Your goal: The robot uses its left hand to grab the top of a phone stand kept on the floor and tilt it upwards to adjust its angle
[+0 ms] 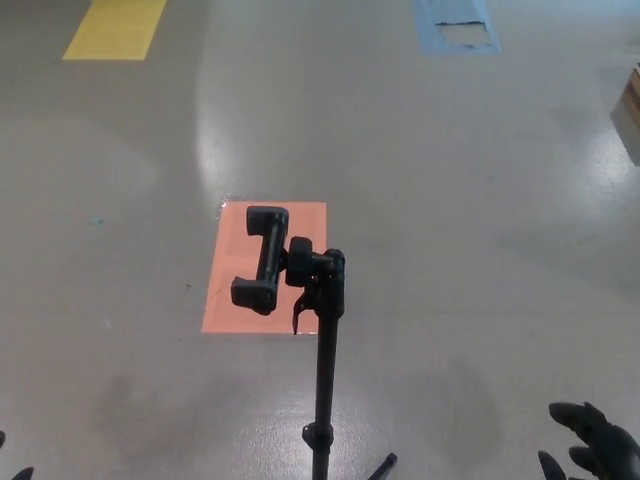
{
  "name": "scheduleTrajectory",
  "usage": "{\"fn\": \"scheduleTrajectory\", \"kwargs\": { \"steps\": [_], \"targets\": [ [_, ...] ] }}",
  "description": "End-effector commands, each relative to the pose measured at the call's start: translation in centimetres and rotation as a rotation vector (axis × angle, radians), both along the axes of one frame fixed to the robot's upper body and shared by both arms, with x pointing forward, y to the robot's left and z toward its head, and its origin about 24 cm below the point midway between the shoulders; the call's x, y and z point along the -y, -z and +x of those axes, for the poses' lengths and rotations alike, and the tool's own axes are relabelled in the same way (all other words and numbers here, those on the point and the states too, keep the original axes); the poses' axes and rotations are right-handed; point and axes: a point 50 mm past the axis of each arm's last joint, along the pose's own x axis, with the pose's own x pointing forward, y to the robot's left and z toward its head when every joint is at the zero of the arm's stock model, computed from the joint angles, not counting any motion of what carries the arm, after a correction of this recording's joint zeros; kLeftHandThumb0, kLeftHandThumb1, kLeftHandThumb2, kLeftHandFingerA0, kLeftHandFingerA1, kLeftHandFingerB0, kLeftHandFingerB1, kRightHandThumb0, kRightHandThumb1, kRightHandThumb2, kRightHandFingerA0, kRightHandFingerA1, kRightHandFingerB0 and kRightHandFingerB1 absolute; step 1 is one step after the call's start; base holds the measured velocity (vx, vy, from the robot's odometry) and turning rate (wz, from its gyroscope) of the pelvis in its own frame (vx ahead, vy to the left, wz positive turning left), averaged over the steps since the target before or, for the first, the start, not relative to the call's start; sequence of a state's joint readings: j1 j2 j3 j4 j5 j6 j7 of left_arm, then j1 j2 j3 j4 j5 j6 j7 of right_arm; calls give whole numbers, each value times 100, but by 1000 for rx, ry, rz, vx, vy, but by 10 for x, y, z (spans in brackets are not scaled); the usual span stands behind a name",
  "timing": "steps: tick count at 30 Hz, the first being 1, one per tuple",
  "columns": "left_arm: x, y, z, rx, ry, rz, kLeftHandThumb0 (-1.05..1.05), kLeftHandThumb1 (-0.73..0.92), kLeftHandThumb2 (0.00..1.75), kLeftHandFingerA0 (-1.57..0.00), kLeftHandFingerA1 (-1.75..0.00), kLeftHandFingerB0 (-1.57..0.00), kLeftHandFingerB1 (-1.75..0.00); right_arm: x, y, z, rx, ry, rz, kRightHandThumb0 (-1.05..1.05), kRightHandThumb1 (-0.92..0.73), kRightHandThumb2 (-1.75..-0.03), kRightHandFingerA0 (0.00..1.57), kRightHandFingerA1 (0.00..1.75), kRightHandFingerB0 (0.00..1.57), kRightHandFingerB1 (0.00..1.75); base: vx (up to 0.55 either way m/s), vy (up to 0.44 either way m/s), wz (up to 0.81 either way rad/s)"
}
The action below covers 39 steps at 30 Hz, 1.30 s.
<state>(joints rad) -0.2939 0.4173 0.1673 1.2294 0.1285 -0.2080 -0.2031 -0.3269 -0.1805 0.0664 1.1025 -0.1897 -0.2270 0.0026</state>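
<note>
A black phone stand [325, 370] rises from the floor in the lower middle of the head view. Its empty phone clamp [262, 258] sits at the top, joined to the pole by a knob joint [315, 270]. One tripod foot [385, 463] shows at the bottom. My right hand [592, 440] is at the bottom right corner with its fingers spread, well away from the stand. Only a black tip of my left hand [14, 472] shows at the bottom left edge, far from the clamp.
An orange-pink rectangle [232, 300] marks the grey floor behind the clamp. A yellow patch [115, 27] lies at the top left and a blue patch [455, 28] at the top right. A wooden object [628, 115] juts in at the right edge.
</note>
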Motion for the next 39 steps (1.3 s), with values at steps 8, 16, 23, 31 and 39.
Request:
{"fn": "scheduleTrajectory", "kwargs": {
  "steps": [8,16,23,31,39],
  "targets": [
    [-4,-14,9,68,108,80,-37,45,105,0,-47,0,-47,4,-12,13,75,-42,-5,-36,-54,-110,0,47,0,47,0,0,0],
    [12,-35,31,239,299,250,-81,66,99,-20,-45,-4,-35,3,-13,15,74,-57,-6,-35,-56,-110,0,47,0,47,0,0,0],
    [36,-82,67,453,578,474,-84,84,67,-30,-31,-7,-22,2,-24,27,110,-52,8,-35,-56,-110,0,47,0,47,0,0,0],
    [60,-125,82,655,827,721,-81,69,104,-22,-46,-1,-22,0,-34,40,130,-46,-6,-70,-87,-66,23,33,16,29,0,0,0],
    [82,-149,87,752,1019,900,-89,78,109,-18,-43,0,-13,-1,-39,46,149,-46,6,-69,-87,-66,22,34,16,29,0,0,0]
  ]
}}
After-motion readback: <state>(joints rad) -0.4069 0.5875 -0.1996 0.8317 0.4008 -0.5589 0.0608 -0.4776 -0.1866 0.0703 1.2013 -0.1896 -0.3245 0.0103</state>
